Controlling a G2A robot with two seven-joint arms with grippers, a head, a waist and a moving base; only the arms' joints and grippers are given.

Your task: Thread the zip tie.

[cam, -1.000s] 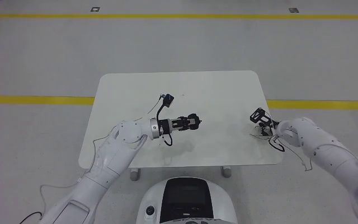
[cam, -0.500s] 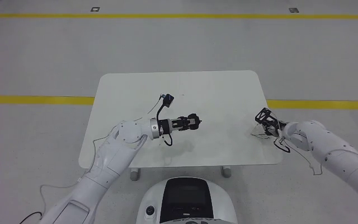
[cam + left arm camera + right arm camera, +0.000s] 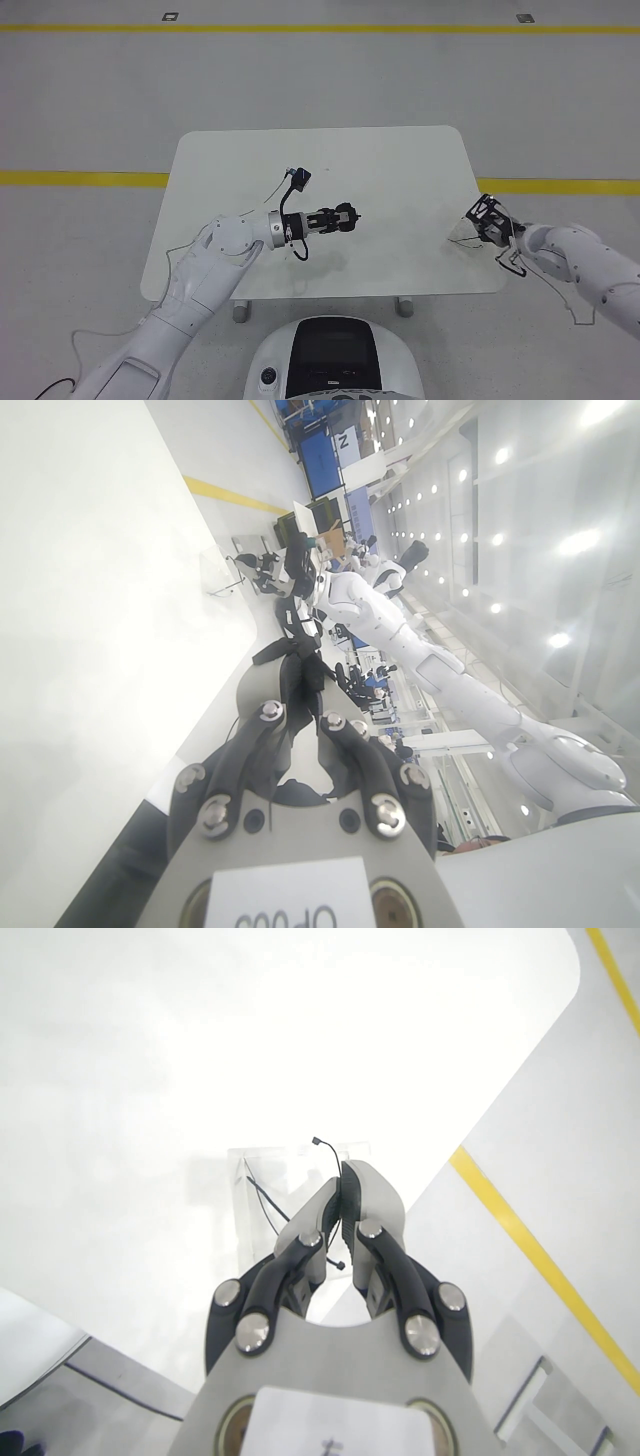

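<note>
Just ahead of the right hand (image 3: 341, 1185) stands a clear, thin-walled plastic box (image 3: 260, 1168) on the white counter (image 3: 150, 1053), close to the counter's edge. A second tie (image 3: 265, 1200), thin and black, lies slanted inside it. The box sits directly beyond the fingertips. A yellow line (image 3: 525, 1228) runs along the floor off to one side.

The right hand's ribbed black pads are pressed together on a thin black zip tie (image 3: 327, 1150), which arcs up past the tips to a small square head. The top view shows this hand (image 3: 485, 213) low at the counter's edge, but the tie is too fine to see there.

The left hand (image 3: 300, 665) is well apart, over mid-counter, fingers closed together. Whether they pinch anything cannot be told.
</note>
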